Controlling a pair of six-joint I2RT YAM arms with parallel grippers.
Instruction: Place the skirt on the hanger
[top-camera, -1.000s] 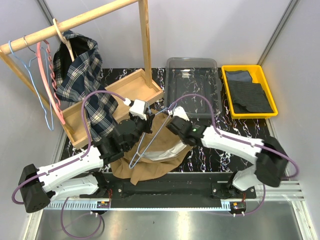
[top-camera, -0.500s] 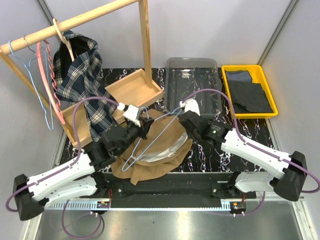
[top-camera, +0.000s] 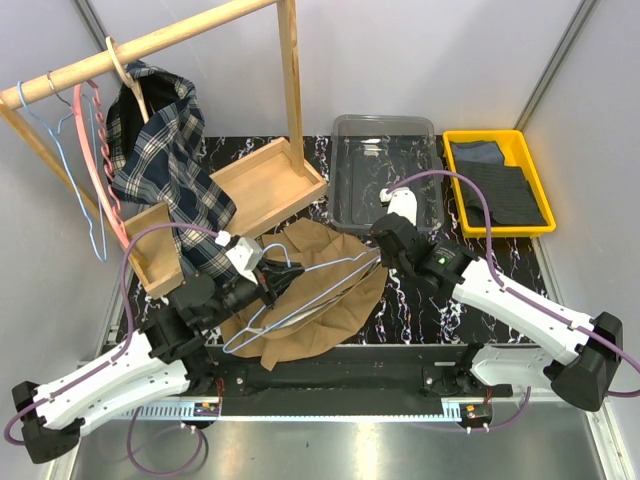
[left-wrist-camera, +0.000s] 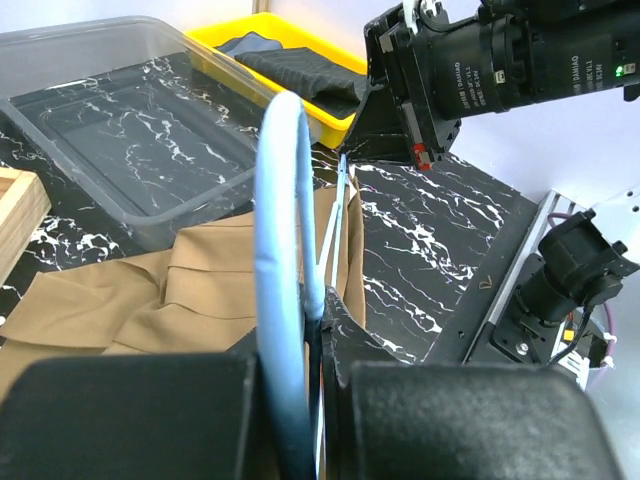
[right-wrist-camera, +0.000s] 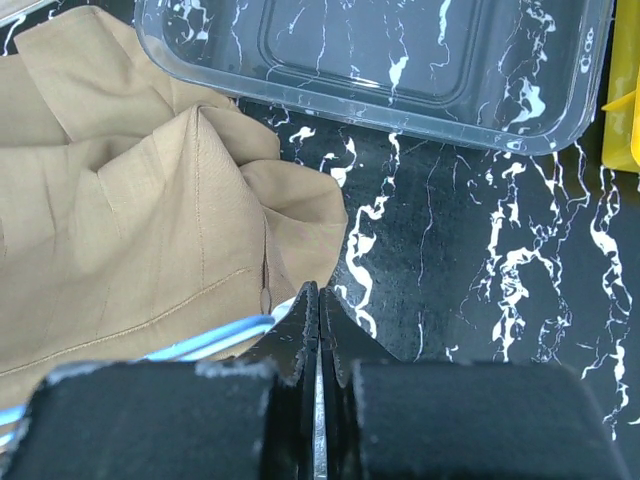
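Fig. – left gripper (top-camera: 268, 285) clenched on hanger (left-wrist-camera: 278, 260) hook, right gripper (right-wrist-camera: 317, 300) pinching its right corner – hanger over skirt (top-camera: 310, 335), skirt not yet on it, approx. halfway.

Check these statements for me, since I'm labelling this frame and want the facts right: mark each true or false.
1. The left gripper has its jaws shut on the hanger. True.
2. The skirt hangs from the rail. False: it lies on the table, under the hanger.
3. The yellow bin holds dark cloth. True.
4. The plaid shirt lies in the clear tray. False: it hangs from the rail.
5. The right gripper is wide open. False: its jaws are shut on the hanger.
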